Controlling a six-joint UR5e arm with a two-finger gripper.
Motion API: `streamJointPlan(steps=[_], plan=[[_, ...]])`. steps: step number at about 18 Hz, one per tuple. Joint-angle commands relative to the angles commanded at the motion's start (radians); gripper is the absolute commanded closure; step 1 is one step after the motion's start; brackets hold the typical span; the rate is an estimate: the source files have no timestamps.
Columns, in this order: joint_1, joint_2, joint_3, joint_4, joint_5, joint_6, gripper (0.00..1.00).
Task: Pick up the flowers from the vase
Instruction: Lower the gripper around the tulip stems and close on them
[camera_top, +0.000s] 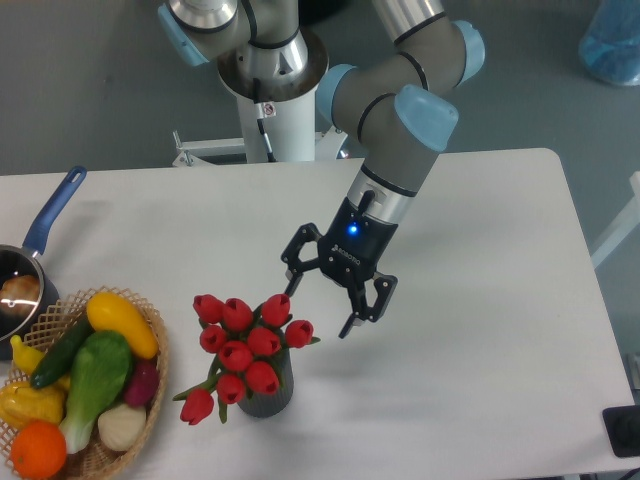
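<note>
Camera: spread gripper (322, 300) just beside flowers (243, 345).

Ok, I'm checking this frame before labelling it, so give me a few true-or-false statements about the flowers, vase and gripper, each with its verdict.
1. The flowers stand in the vase. True.
2. The gripper is shut on the flowers. False: it is open, just to the right of the buds, holding nothing.
3. The wicker basket sits left of the vase. True.
4. The vase lies tipped on its side. False: it stands upright.
5. The pan has a red handle. False: the handle is blue.
</note>
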Motion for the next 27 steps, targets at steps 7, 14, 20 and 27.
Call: streamJointPlan(steps=[7, 14, 20, 27], plan=[[-0.011, -0.026, 0.023, 0.0, -0.035, -0.039, 0.0], [-0.044, -0.066, 0.074, 0.002, -0.04, -0.045, 0.0], [-0.051, -0.066, 0.069, 0.002, -0.077, -0.048, 0.0], [-0.048, -0.067, 0.069, 0.0, -0.126, -0.04, 0.33]])
